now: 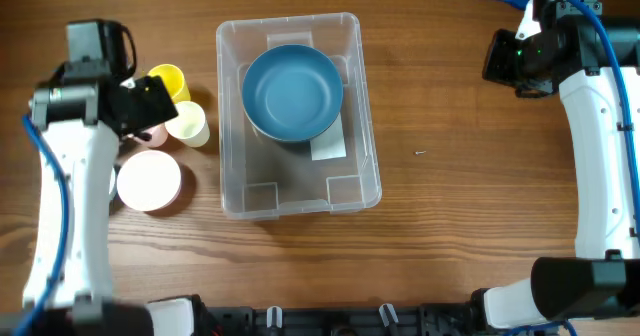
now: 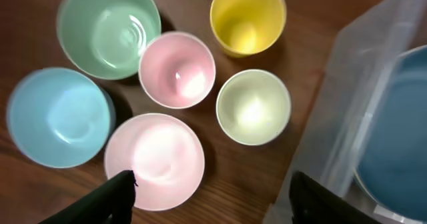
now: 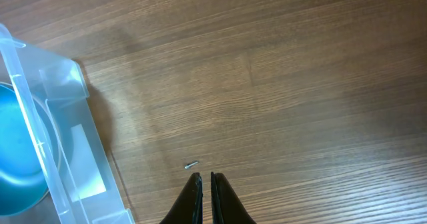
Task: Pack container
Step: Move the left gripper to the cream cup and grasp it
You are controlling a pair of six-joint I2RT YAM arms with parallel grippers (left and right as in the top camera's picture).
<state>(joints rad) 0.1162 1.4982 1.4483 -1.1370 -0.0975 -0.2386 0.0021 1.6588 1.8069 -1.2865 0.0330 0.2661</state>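
Brown wooden table (image 3: 280, 84): clear grain, matt, smooth. Large clear rectangular plastic bin (image 1: 300, 181): see-through, smooth, faint sheen on the walls. White label (image 1: 328, 146) on its base: papery, matt. Round dark-blue bowl (image 1: 292, 91): smooth, satin. Small pink round cup (image 2: 177, 69) and its pastel neighbours: glossy plastic, bright highlights.

Container (image 1: 298, 184) clear, label (image 1: 328, 144) white. Blue bowl (image 1: 292, 92) is one solid colour. The rest are plain too: mint bowl (image 2: 109, 29), light-blue bowl (image 2: 59, 117), pale pink bowl (image 2: 155, 152), pink cup (image 2: 177, 69), yellow cup (image 2: 247, 17), cream cup (image 2: 253, 107). Table (image 3: 280, 84) brown, straight wood grain.
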